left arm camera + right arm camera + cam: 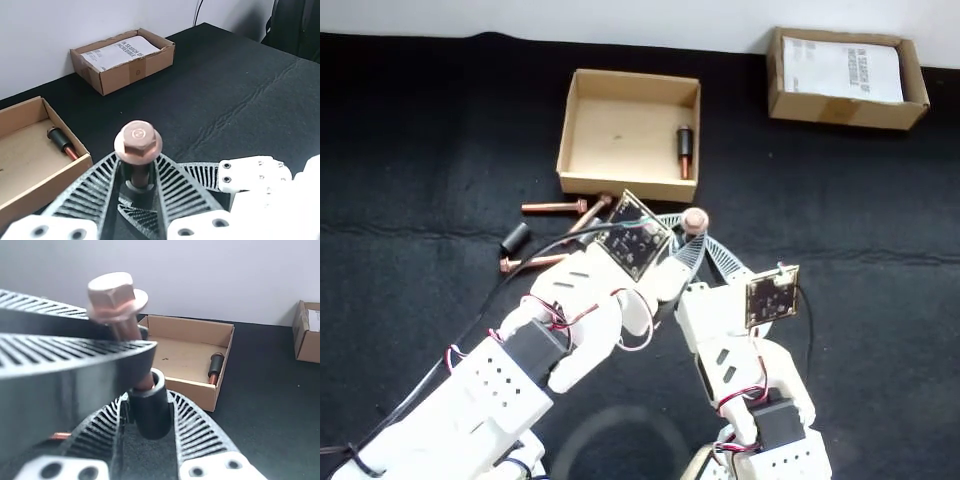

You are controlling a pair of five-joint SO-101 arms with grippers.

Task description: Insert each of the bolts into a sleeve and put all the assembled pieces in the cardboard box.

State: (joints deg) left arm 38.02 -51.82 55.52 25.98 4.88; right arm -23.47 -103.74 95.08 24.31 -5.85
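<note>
My left gripper (137,167) is shut on a copper bolt (137,142), held upright with its hex head on top. My right gripper (150,420) is shut on a black sleeve (150,410) directly under it, and the bolt's shaft enters the top of the sleeve. In the high view both grippers meet just in front of the cardboard box (628,186), with the bolt head (695,220) above them. One assembled piece (685,152) lies inside the box at its right wall. Three loose bolts (554,207) and a loose sleeve (514,238) lie left of the grippers.
A second cardboard box (845,105) holding a printed sheet stands at the back right. The table is covered with black cloth (860,220), bare on the right side. Cables run along the left arm (510,375).
</note>
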